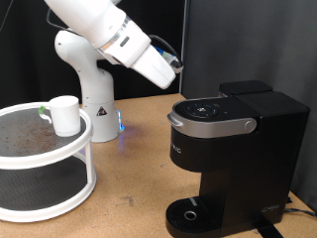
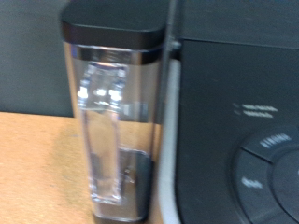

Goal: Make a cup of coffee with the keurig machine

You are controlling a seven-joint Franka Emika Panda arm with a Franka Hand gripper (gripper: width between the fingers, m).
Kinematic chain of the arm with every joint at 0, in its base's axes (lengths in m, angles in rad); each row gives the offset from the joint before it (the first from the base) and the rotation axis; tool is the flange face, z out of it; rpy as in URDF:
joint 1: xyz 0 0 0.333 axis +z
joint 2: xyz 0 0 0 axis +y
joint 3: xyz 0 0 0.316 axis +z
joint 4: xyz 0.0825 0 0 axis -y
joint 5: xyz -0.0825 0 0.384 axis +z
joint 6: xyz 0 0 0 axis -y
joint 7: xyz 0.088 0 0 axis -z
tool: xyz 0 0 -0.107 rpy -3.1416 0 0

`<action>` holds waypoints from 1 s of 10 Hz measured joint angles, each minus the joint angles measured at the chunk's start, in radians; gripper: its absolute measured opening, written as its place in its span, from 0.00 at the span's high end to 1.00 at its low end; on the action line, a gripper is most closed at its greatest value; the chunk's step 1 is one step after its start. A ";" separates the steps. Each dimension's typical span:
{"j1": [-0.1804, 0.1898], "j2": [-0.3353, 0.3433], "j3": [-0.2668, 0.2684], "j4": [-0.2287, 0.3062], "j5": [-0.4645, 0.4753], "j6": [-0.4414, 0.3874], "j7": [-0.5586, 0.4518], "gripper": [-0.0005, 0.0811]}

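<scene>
one keurig machine [image 1: 230, 149], one cup [image 1: 65, 115], perhaps untouched

White cup [image 1: 64, 114] upright on tiered stand; black keurig machine [image 1: 230, 149] closed.

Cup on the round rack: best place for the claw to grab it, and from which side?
Grip the cup across its plain cylindrical wall, coming from above. It stands upright on the rack's top tier, has a handle on its left, and its open rim faces up, so probably any pinch direction clear of the handle works. The claw itself is in view.
</scene>
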 joint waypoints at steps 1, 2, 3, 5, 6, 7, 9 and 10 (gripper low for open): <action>0.000 -0.013 0.003 -0.032 0.035 0.071 0.000 0.99; -0.002 -0.043 0.003 -0.078 0.073 0.142 0.006 0.99; -0.012 -0.083 0.002 -0.121 0.087 0.172 0.021 0.99; -0.050 -0.154 -0.003 -0.177 0.087 0.177 0.082 0.99; -0.071 -0.187 -0.011 -0.196 0.087 0.174 0.093 0.99; -0.091 -0.218 -0.024 -0.210 0.083 0.158 0.098 0.99; -0.119 -0.264 -0.042 -0.222 0.048 0.107 0.098 0.99; -0.119 -0.262 -0.041 -0.222 0.048 0.108 0.098 0.99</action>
